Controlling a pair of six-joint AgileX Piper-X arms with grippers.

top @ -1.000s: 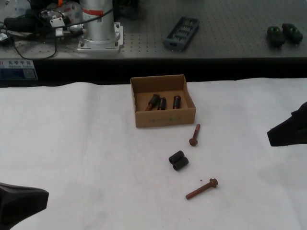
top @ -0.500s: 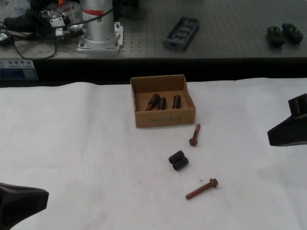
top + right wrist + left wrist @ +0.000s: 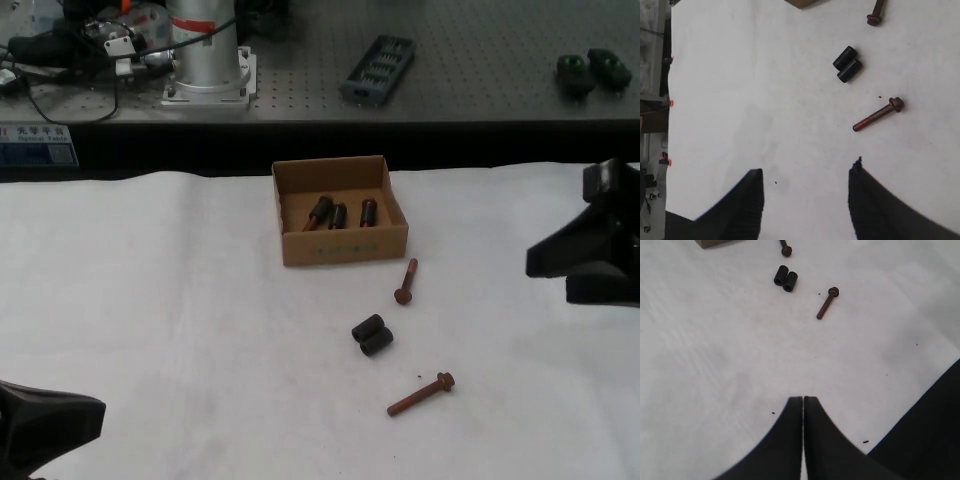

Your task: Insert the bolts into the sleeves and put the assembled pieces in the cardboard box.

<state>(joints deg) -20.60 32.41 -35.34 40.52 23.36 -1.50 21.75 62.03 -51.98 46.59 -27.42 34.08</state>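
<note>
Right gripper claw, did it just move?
Yes. The right gripper slid in from the picture's right edge, closer to the cardboard box.

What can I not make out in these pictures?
High view: pieces in the box are too small to tell if bolts sit fully in.
Right wrist view: the far bolt is cut off by the edge.
Both wrist views: the edge cuts the box too.

Illegible print on bench label [image 3: 36, 145], cardboard box [image 3: 345, 246]

Left claw [image 3: 803, 400] fingers pressed together, right claw [image 3: 806, 170] fingers spread wide apart
</note>
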